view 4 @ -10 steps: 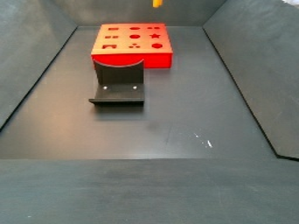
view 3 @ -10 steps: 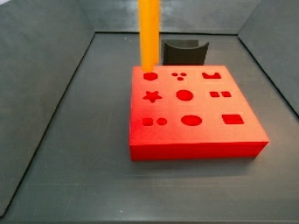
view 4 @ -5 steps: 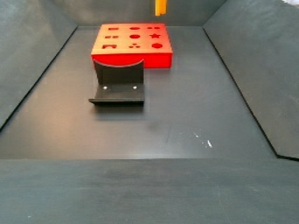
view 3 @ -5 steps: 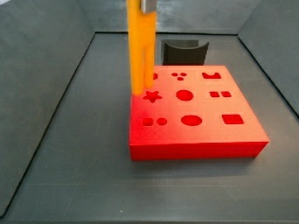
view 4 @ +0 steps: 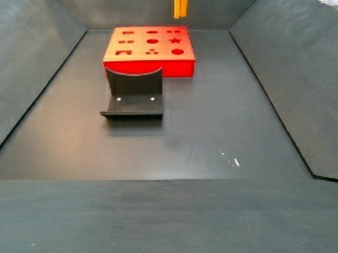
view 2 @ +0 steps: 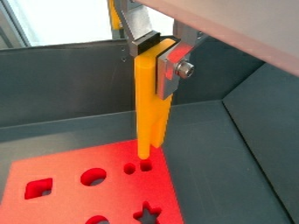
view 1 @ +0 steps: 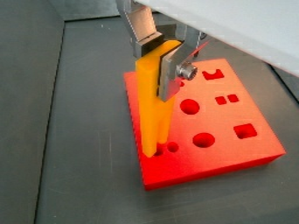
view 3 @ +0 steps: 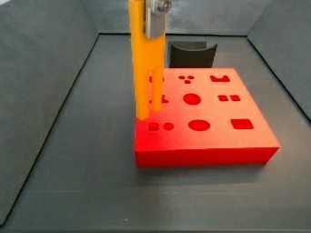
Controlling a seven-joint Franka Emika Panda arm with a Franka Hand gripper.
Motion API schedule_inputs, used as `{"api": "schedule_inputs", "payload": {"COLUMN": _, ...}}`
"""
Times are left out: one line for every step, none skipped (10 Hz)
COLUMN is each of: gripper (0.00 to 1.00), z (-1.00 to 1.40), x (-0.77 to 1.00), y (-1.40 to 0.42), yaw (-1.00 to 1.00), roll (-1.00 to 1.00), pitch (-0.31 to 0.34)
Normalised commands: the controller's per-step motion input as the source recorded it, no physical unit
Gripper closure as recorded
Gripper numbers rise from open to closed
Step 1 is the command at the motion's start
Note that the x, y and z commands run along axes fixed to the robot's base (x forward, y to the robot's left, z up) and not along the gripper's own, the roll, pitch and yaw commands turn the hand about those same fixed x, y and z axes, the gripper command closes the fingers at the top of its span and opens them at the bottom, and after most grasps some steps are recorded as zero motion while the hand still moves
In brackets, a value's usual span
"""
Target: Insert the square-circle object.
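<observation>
The square-circle object, a long orange-yellow bar (view 3: 144,64), hangs upright in my gripper (view 3: 155,11), which is shut on its upper end. Both wrist views show the silver fingers (view 1: 176,68) clamping the bar (view 1: 152,109) from two sides. Its pronged lower end is just over the red block (view 3: 206,123), by a pair of small holes (view 1: 173,147) near one corner. I cannot tell whether it touches. It also shows in a wrist view (view 2: 149,105) over the block (view 2: 70,188). In a side view only the bar's tip (view 4: 180,8) shows above the block (view 4: 149,49).
The dark fixture (view 4: 132,94) stands on the floor against the red block, and shows behind the block in a side view (view 3: 192,52). Grey bin walls (view 3: 55,82) slope up round the dark floor (view 4: 172,148).
The gripper has carried the bar down and across the block, from over its far edge to the holes near its front left corner.
</observation>
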Motion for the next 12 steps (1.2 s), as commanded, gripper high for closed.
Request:
{"api": "schedule_inputs", "payload": {"gripper": 1.00, "z": -0.09, "x": 0.61, "y": -0.19, "yaw": -0.14, "roll": 0.46, "pitch": 0.117}}
{"api": "schedule_inputs", "payload": {"gripper": 1.00, "z": -0.03, "x": 0.31, "y": -0.01, "yaw": -0.55, "roll": 0.19, "pitch": 0.114}}
{"api": "schedule_inputs", "payload": {"gripper": 1.00, "z": 0.00, "x": 0.02, "y": 0.00, "yaw": -1.00, "roll": 0.00, "pitch": 0.000}}
{"api": "schedule_inputs", "payload": {"gripper": 1.00, "z": 0.00, "x": 0.00, "y": 0.00, "yaw": -1.00, "roll": -0.02, "pitch": 0.000}}
{"api": "schedule_inputs", "payload": {"gripper": 1.00, "z": 0.00, "x": 0.00, "y": 0.00, "yaw": -1.00, "roll": -0.02, "pitch": 0.000}}
{"api": "schedule_inputs", "payload": {"gripper": 1.00, "z": 0.00, "x": 0.00, "y": 0.00, "yaw": -1.00, "roll": -0.03, "pitch": 0.000}}
{"api": "schedule_inputs", "payload": {"gripper": 1.00, "z": 0.00, "x": 0.00, "y": 0.00, "yaw": -1.00, "roll": -0.03, "pitch": 0.000}}
{"api": "schedule_inputs", "payload": {"gripper": 1.00, "z": -0.02, "x": 0.00, "y": 0.00, "yaw": -1.00, "roll": 0.00, "pitch": 0.000}}
{"api": "schedule_inputs", "payload": {"gripper": 1.00, "z": -0.07, "x": 0.00, "y": 0.00, "yaw": -1.00, "roll": 0.00, "pitch": 0.000}}
{"api": "schedule_inputs", "payload": {"gripper": 1.00, "z": -0.08, "x": 0.00, "y": 0.00, "yaw": -1.00, "roll": 0.00, "pitch": 0.000}}
{"api": "schedule_inputs", "payload": {"gripper": 1.00, "z": -0.15, "x": 0.38, "y": 0.09, "yaw": -0.81, "roll": -0.05, "pitch": 0.000}}
{"api": "schedule_inputs", "payload": {"gripper": 1.00, "z": -0.01, "x": 0.15, "y": 0.17, "yaw": -0.20, "roll": -0.16, "pitch": -0.031}}
